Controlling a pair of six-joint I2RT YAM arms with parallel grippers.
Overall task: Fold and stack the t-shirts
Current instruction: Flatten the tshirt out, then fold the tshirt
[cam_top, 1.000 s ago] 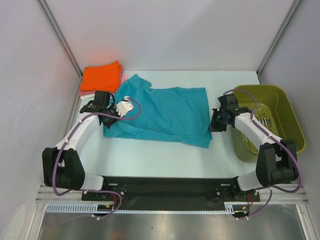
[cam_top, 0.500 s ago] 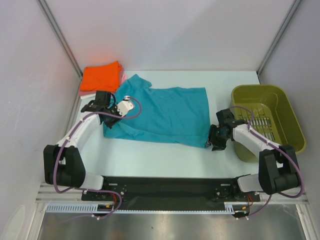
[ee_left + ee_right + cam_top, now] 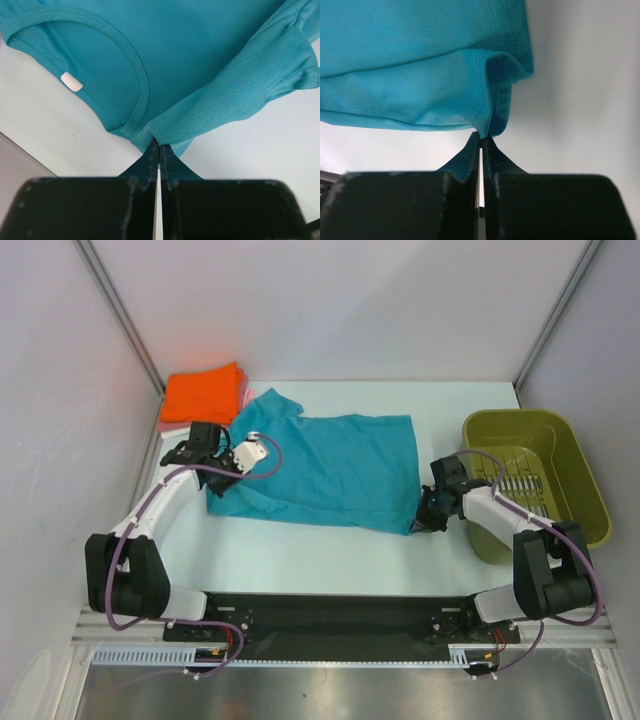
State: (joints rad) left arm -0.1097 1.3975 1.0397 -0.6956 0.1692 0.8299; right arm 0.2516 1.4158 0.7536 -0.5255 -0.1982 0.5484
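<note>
A teal t-shirt (image 3: 330, 465) lies spread on the white table, collar to the left. My left gripper (image 3: 222, 483) is shut on the shirt's near left shoulder, beside the collar (image 3: 125, 80). My right gripper (image 3: 425, 521) is shut on the shirt's near right hem corner (image 3: 492, 120). A folded orange shirt (image 3: 203, 392) lies at the back left on a pale pink one (image 3: 247, 398) that shows only at its edge. A white shirt is not to be made out.
An olive-green plastic basket (image 3: 582, 485) stands at the right, close behind my right arm. Grey walls close in the table on the left, back and right. The black arm mount (image 3: 320, 612) runs along the near edge.
My right gripper came down from the shirt's right edge to its near right corner and shut on it. My left gripper stayed shut on the shoulder.
</note>
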